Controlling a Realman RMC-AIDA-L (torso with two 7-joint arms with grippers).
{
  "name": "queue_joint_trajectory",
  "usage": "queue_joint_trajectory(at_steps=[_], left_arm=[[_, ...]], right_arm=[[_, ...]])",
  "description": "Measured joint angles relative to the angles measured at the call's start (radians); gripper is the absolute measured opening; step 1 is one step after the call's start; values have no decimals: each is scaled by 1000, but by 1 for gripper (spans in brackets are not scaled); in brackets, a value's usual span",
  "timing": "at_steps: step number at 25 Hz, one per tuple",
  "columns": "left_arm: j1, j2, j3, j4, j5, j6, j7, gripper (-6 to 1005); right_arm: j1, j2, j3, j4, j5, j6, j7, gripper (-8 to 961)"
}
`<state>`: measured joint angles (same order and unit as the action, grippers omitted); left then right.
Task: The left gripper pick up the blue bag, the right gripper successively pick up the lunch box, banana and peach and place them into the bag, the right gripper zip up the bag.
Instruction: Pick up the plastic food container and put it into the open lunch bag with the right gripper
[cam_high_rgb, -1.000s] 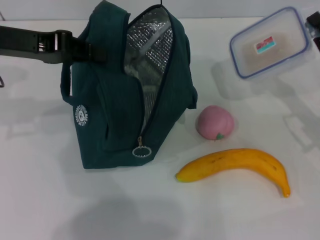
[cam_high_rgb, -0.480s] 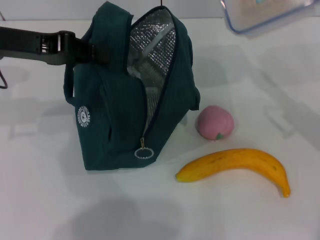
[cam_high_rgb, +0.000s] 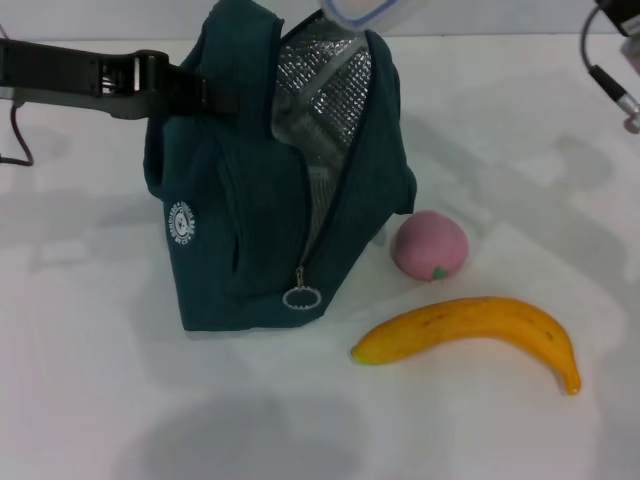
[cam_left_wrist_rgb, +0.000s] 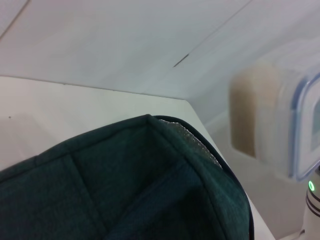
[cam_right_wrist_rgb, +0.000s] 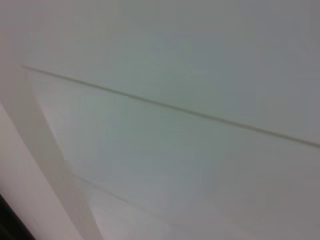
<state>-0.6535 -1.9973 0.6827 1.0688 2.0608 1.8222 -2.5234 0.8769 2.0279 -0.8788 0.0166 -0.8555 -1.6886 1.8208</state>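
In the head view the lunch box (cam_high_rgb: 372, 10) has travelled from far right to just above the blue bag (cam_high_rgb: 250, 200) mouth, left hand (cam_high_rgb: 185, 90) pinching the bag's back, while the left wrist view shows the box hanging close by, and the right wrist view shows no hand, so its grip I cannot tell; insertion looks next.

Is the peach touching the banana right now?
Apart. The head view shows a clear strip of white table between the peach and the banana lying nearer the robot.

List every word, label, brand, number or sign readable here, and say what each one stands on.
No text here can be quoted.
Blue bag: round white logo with a ring of lettering, too small to read.
Lunch box: a label patch at the frame edge, blurred, unreadable.
Banana and peach: no markings.
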Motion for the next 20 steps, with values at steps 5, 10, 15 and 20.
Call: queue_joint_trajectory(at_steps=[5, 10, 15, 20], left_arm=[[-1, -6, 0, 0, -2, 0, 1, 32], [-1, -13, 0, 0, -13, 0, 12, 31], [7, -12, -6, 0, -17, 0, 16, 31], [1, -13, -5, -5, -19, 0, 17, 31]], right_arm=[[43, 0, -11, 36, -35, 32, -6, 136], [42, 0, -13, 44, -132, 102, -19, 141], [4, 0, -11, 38, -176, 145, -25, 146], [0, 0, -14, 24, -249, 174, -26, 151]])
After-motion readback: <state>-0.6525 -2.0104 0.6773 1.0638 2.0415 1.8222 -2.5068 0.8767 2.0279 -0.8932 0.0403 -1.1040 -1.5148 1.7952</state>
